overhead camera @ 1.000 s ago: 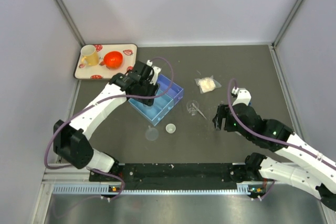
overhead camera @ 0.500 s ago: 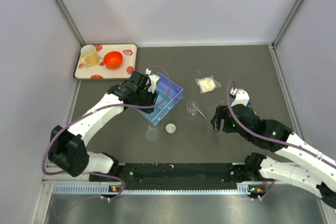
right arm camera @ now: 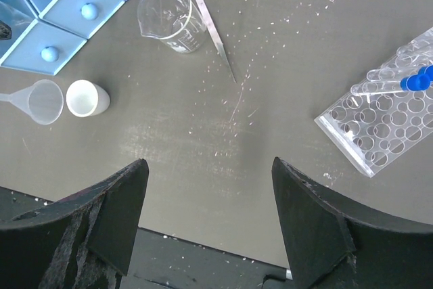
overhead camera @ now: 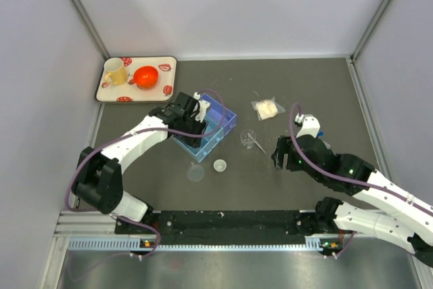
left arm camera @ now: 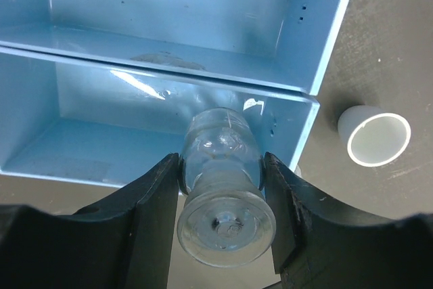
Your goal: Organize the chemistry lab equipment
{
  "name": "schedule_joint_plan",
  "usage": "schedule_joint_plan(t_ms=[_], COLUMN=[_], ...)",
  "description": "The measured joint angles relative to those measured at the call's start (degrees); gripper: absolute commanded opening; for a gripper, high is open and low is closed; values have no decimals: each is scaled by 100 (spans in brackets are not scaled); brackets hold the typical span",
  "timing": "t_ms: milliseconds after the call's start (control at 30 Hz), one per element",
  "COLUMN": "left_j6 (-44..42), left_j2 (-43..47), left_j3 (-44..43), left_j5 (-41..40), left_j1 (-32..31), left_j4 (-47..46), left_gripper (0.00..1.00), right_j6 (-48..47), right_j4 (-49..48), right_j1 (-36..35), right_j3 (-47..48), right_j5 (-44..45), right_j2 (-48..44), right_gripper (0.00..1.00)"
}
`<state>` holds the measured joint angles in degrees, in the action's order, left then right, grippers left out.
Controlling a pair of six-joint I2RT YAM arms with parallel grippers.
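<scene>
**Left claw** (left arm camera: 220,167): jaws partly closed, clamping a small clear bottle (left arm camera: 223,214) by its neck over the near compartment of the blue box (left arm camera: 331,45). A white cup (left arm camera: 375,141) stands on the desk (right arm camera: 270,126) at 3 o'clock.

**Right claw** (right arm camera: 208,167): jaws spread wide, holding nothing, above bare desk. The beaker (right arm camera: 169,17) lies at 11 o'clock and the thin rod (right arm camera: 216,35) at 12. The funnel (right arm camera: 42,101) is at 9 o'clock. The tube rack (right arm camera: 369,130), carrying blue-capped tubes (right arm camera: 399,80), is at 2 o'clock.

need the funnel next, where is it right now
Top view: the clear funnel lies on the table left of centre, immediately left of the small white cup, just nearer the arm bases than the blue compartment box.
</scene>
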<state>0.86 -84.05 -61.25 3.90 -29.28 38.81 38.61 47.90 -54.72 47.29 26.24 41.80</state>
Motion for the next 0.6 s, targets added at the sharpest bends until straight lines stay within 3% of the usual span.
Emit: schedule_joint_plan(t_ms=[600], left_j6=[-149], left_j2=[-737], left_j3=[-2], left_j5=[-79], left_j1=[28], left_j4=[-232], left_gripper=[41], right_j6=[-50], right_j4=[-162], right_j1=[-2], right_j3=[-87], right_j5=[68], right_j2=[-105], right_gripper=[75])
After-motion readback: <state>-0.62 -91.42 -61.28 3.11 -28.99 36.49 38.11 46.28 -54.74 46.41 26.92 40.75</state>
